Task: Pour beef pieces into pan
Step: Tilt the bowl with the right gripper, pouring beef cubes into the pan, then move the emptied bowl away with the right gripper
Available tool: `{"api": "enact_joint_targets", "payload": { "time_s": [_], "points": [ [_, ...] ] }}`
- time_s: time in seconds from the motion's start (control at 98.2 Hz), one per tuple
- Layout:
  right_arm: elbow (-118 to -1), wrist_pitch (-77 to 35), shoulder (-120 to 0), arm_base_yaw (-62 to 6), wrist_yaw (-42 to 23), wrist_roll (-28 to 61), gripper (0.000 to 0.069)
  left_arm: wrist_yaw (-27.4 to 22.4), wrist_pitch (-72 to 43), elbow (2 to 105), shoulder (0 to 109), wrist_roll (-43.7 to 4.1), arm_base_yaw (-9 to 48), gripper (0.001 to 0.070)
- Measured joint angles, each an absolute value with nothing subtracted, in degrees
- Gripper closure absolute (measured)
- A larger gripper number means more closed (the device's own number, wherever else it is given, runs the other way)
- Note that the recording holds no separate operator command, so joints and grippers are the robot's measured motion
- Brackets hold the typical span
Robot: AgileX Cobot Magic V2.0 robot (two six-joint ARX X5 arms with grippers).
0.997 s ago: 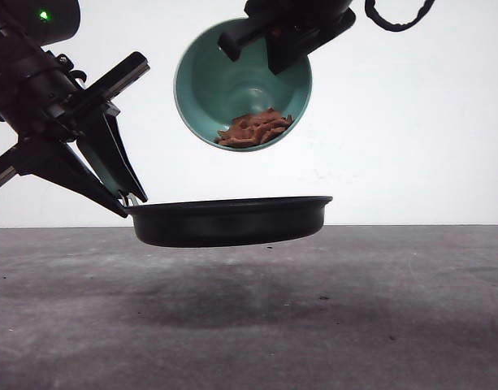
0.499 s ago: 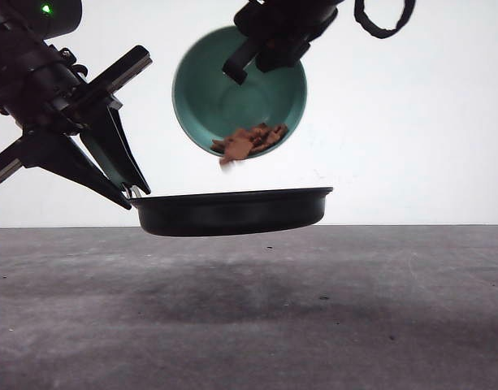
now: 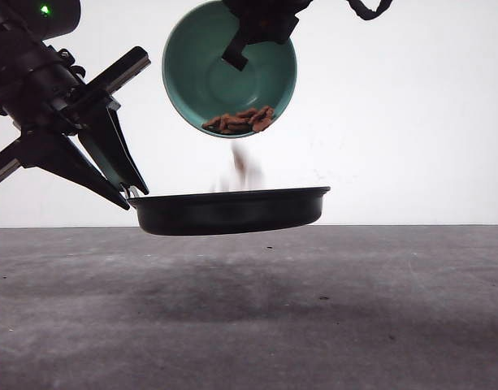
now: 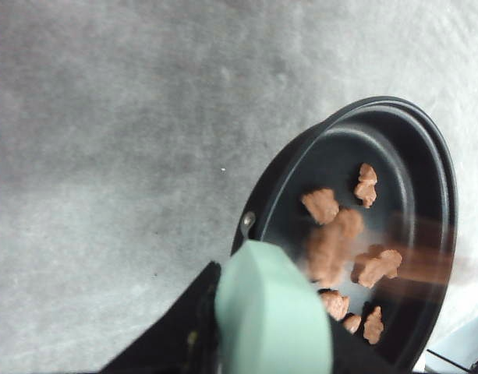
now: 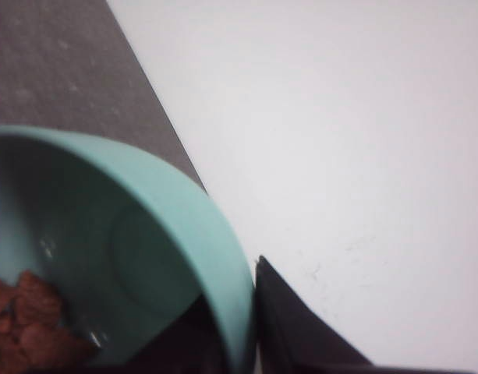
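Clamping pan [image 3: 232, 213] handle, left hand [image 3: 127, 191]; right hand [image 3: 247, 36] grips tilted bowl [image 3: 208, 81]; wrist reveals landed beef pieces [image 4: 344, 249]

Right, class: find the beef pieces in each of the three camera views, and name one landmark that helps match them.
Front view: beef pieces at the tilted bowl's lower rim, above the pan.
Left wrist view: pieces inside the pan.
Right wrist view: pieces low inside the bowl.
Shared landmark: grey table.

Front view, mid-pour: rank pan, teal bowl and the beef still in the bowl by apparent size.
1. Pan, widest.
2. Teal bowl, narrower across but taller because it is tipped; depth differences could skew this.
3. Beef pieces at the bowl's lower rim, smallest.
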State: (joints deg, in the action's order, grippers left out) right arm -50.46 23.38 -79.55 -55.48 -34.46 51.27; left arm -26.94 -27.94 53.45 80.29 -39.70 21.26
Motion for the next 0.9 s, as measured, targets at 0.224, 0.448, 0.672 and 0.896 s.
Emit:
{"api": "enact_joint_targets", "payload": {
  "time_s": [0.224, 0.448, 0.672, 0.896],
  "points": [
    [-50.46, 26.06, -79.55, -55.46, -32.71, 54.35, 0.067, -26.94, -27.92, 53.45, 80.29, -39.9, 20.75, 0.0649],
    [-50.46, 30.11, -79.55, -55.46, -31.29, 58.08, 0.067, -26.72, -27.97, 53.45, 80.29, -39.9, 20.75, 0.0649],
    [-50.46, 30.11, -79.55, -55.46, -31.27, 60.71, 0.067, -26.7, -28.03, 53.45, 80.29, -39.9, 20.47, 0.0649],
    [-50.46, 30.35, -79.55, -55.68, -31.09, 62.7, 0.067, -26.5, -28.05, 53.45, 80.29, -39.9, 20.25, 0.0649]
  ]
}}
